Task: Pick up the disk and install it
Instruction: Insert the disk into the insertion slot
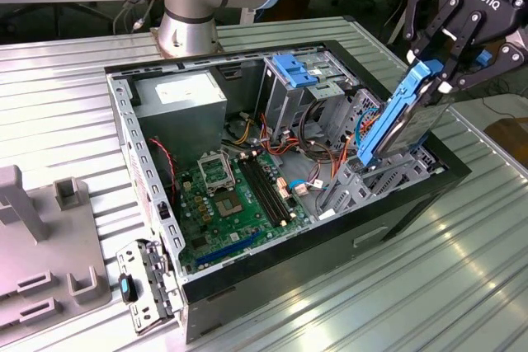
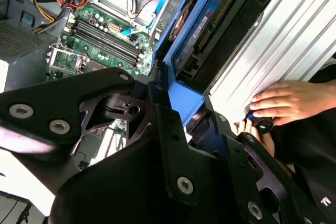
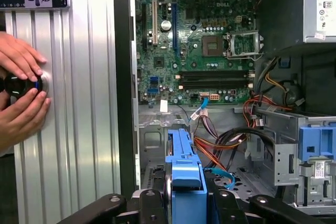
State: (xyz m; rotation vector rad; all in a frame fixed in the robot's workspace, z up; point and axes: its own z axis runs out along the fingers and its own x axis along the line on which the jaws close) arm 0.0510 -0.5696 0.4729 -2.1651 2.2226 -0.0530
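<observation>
We are clamping the blue-framed grey metal disk (image 1: 408,125) in our black gripper (image 1: 436,76), its long axis slanting steeply down toward the grey metal bay (image 1: 375,177) just beneath.

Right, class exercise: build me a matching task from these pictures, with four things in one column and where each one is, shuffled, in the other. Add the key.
Things
1. disk
2. motherboard
3. person's hands
4. second blue carrier

Places
A. on the ribbed table beside the case, around a black knob
B. flat on the case floor
C. held in the gripper, tilted over the open case
D. at the metal drive cage inside the case

Pairs: 1-C, 2-B, 3-A, 4-D
</observation>
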